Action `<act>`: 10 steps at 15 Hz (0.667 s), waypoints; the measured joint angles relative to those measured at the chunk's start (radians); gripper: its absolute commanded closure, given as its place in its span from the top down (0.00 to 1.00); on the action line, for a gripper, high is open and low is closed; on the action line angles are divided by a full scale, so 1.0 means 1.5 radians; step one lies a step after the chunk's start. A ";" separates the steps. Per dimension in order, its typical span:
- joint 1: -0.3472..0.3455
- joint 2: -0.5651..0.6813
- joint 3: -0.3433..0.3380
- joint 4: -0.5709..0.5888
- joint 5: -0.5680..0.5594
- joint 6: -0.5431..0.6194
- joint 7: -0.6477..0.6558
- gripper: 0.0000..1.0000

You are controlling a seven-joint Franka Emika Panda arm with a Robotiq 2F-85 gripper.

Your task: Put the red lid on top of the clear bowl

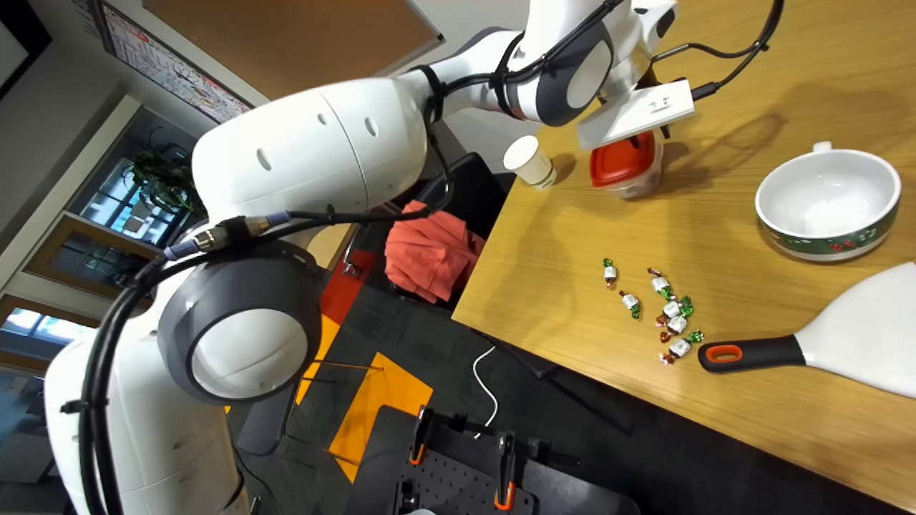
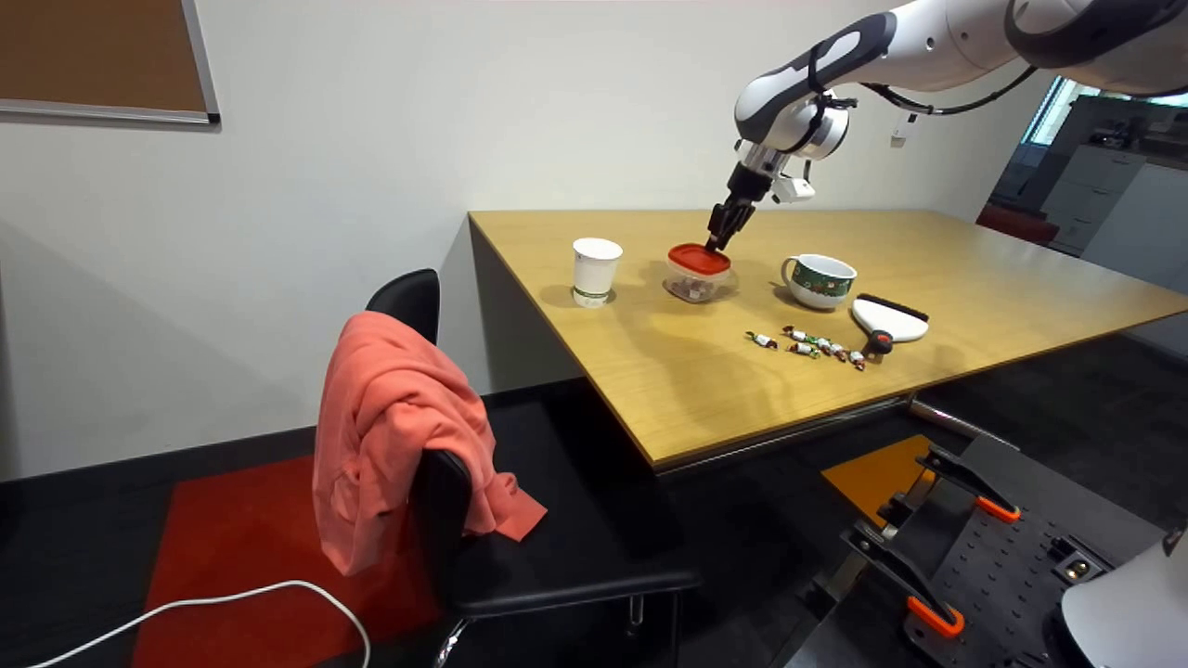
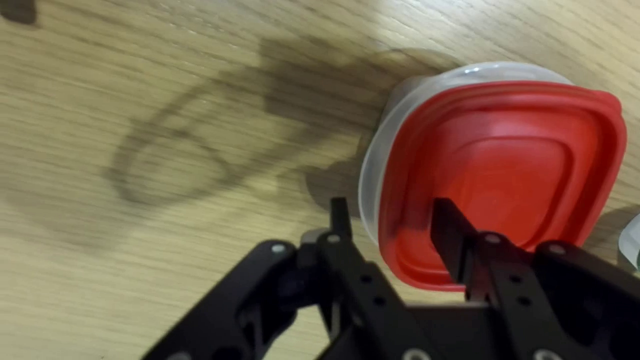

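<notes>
Gripper (image 3: 391,204), jaws parted and holding nothing, straddles the edge of the red lid (image 3: 515,165), seemingly askew on the clear bowl (image 3: 371,185) just below; likely light, slightly bendy plastic, best pinched by that rim.

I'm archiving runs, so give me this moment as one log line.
tool: open, at lid edge | lid: on bowl, off-centre | fit: looks unseated

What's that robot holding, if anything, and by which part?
Nothing: the end effector is open, an edge of the red lid showing between its fingers.
</notes>
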 measured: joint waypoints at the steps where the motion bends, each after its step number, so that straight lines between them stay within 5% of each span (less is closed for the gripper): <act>1: 0.000 -0.001 0.000 0.001 0.000 0.002 0.000 0.86; 3: 0.000 -0.008 0.000 0.001 0.000 0.003 0.001 0.99; 10: 0.000 -0.087 0.001 -0.020 0.000 -0.020 0.006 1.00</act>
